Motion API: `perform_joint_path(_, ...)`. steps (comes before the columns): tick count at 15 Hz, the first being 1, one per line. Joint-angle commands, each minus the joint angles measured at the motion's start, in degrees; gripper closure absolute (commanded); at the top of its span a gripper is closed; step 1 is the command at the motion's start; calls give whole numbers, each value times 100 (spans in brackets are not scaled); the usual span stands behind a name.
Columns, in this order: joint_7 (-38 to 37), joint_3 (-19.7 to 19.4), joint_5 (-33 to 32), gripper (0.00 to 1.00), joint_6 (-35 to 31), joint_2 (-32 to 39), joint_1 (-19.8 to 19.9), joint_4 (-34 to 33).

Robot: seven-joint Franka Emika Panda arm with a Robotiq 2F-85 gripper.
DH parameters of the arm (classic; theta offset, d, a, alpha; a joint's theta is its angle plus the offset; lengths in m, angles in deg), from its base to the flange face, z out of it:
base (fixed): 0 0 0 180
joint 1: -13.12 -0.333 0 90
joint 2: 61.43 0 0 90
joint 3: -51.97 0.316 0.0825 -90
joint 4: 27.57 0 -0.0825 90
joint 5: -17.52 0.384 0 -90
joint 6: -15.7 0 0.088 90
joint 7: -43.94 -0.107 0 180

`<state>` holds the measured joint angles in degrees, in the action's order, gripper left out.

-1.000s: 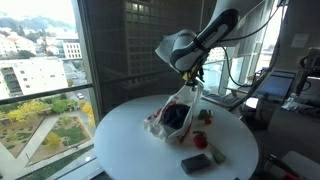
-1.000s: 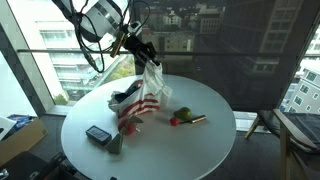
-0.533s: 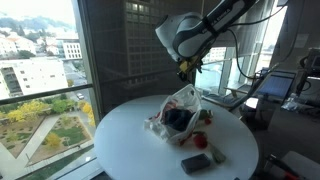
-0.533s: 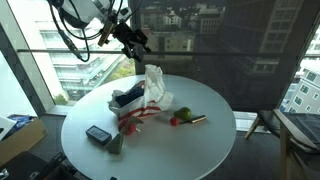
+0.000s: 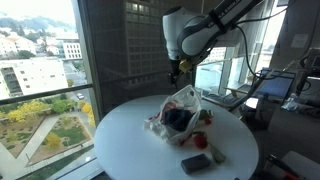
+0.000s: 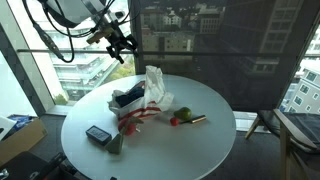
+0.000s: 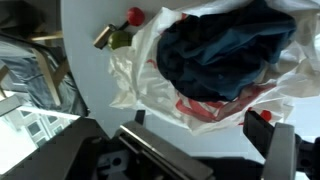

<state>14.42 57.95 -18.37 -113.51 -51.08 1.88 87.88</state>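
Wrist view looks down on the plastic bag (image 7: 215, 60), lying near one edge of the worktop (image 5: 120, 135). We have let go and lifted our gripper (image 5: 178, 69) up, fingers apart and empty.

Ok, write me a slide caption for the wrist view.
Open fingers hang above a white plastic bag holding dark blue cloth on a round white table, red item beside it.

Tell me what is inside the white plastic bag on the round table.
A bundle of dark blue fabric fills the open mouth of the plastic bag. Whatever lies beneath the fabric is covered and cannot be seen.
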Motion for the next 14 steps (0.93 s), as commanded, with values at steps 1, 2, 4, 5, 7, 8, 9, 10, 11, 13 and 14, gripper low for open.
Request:
perform_joint_path(1,1040,28,760,0,-1013,482,203,-9)
perform_joint_path(2,1363,51,1051,0,-1227,666,223,-58)
perform_joint_path(4,2110,168,1739,0,-1511,980,272,-172)
perform_joint_path(5,2525,253,2100,0,-1605,1115,316,-210)
perform_joint_path(7,3356,495,2828,0,-1601,1432,442,-366)
perform_joint_path(8,3765,629,3162,0,-1511,1618,525,-485)
perform_joint_path(9,4162,765,3480,0,-1361,1814,625,-635)
perform_joint_path(10,4528,893,3763,0,-1204,1993,734,-777)
perform_joint_path(11,4855,1002,4014,0,-1006,2198,846,-955)
perform_joint_path(13,5378,1135,4363,0,-470,2566,1021,-1284)
perform_joint_path(14,5550,1150,4457,0,-131,2752,1074,-1475)
